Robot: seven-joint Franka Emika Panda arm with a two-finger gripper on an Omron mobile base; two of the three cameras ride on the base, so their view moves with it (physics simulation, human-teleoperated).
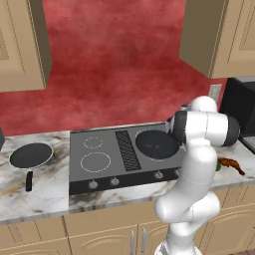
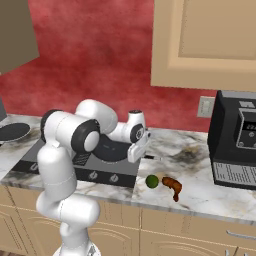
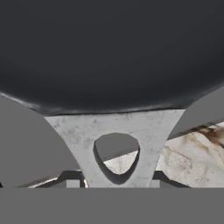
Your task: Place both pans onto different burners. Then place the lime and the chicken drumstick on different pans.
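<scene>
Black pans (image 1: 31, 155) with pale rims — green lime (image 2: 152, 181), reddish-brown chicken drumstick (image 2: 172, 185), grey stove (image 1: 104, 172), white-and-brown marbled bench (image 1: 30, 194) — mottled red wall (image 1: 114, 60).

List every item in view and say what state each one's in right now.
Pan on stove: held by its handle in the gripper, over the right burners.
Pan on counter: left of the stove, off any burner.
Lime: on the counter, not in a pan.
Chicken drumstick: lying beside the lime, not in a pan.
Left burners: bare.
</scene>
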